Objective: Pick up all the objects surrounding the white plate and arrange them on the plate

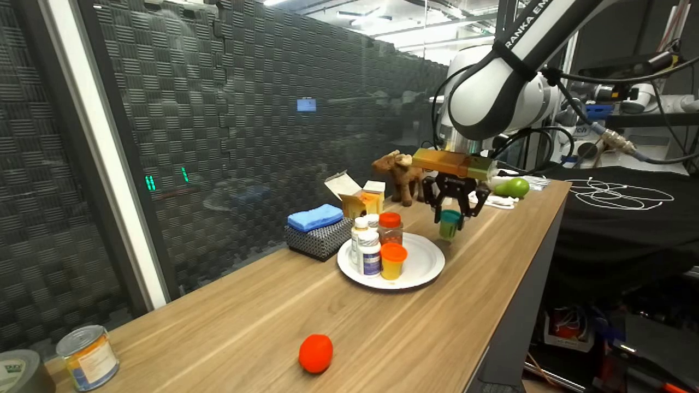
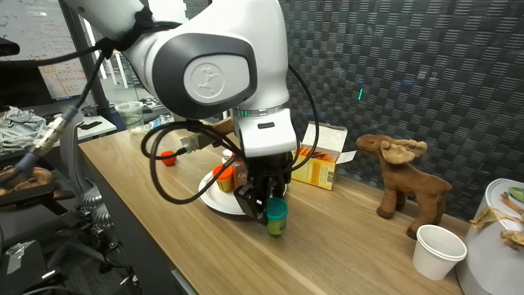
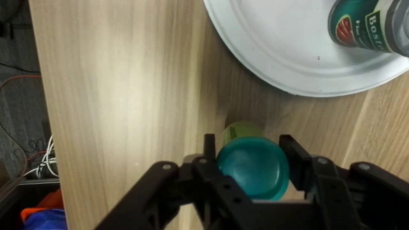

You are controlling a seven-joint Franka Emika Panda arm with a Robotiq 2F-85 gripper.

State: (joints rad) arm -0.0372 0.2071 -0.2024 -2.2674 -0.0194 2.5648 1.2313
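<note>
Black gripper (image 3: pixel 248 144): jaws partway apart, pinching green cup (image 2: pixel 277 223) by teal lid (image 3: pixel 254 167) | wood-grain worktop (image 3: pixel 137 95), outside rim of round white plate (image 3: pixel 302 84) | risk: lid-only grip may pop lid, dropping cup

Robotics lab, I'd tag it. My white arm (image 1: pixel 494 101) has printed brand lettering (image 1: pixel 527 23); farther back in an exterior view there's what looks like 1 more white robot arm (image 1: pixel 636 105), plus loose white cable (image 1: pixel 617 195) on black cloth (image 1: pixel 611 240). An exterior view also gives me a scribbled-on whiteboard (image 2: pixel 41 39), partly red, too small to read. Dark textured tiles (image 1: pixel 262 136) behind my wooden table (image 1: pixel 229 327), strip-lit ceiling (image 1: pixel 409 35) above.
</note>
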